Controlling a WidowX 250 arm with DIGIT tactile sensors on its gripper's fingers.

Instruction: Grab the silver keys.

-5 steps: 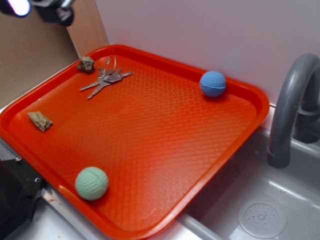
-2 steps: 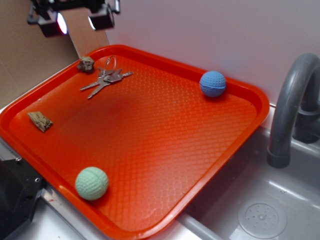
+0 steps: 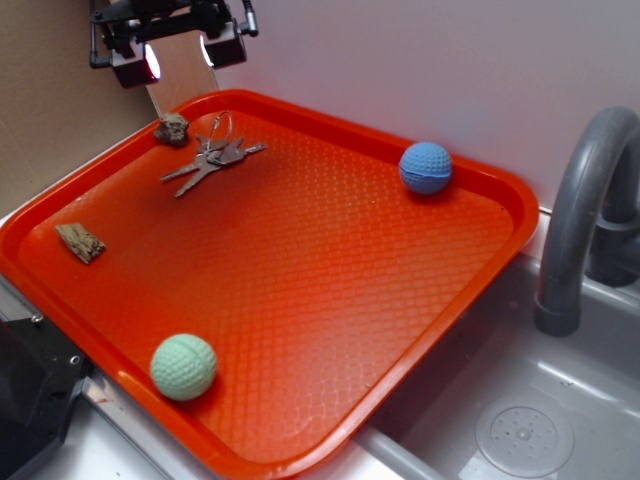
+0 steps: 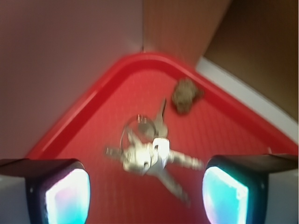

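Wrist view: the gripper (image 4: pixel 145 196), spread wide, hangs above the silver keys (image 4: pixel 147 156), so this looks like the approach. Next it needs a straight descent, avoiding the rock (image 4: pixel 186 95) at 1 o'clock.

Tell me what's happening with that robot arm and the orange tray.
The gripper hangs open above the tray's far corner, over the keys. The wrist view shows the keys between its fingers, lying flat on the tray beside a small rock. Nothing is grasped yet. A wood chip, a green ball and a blue ball lie elsewhere on the tray.
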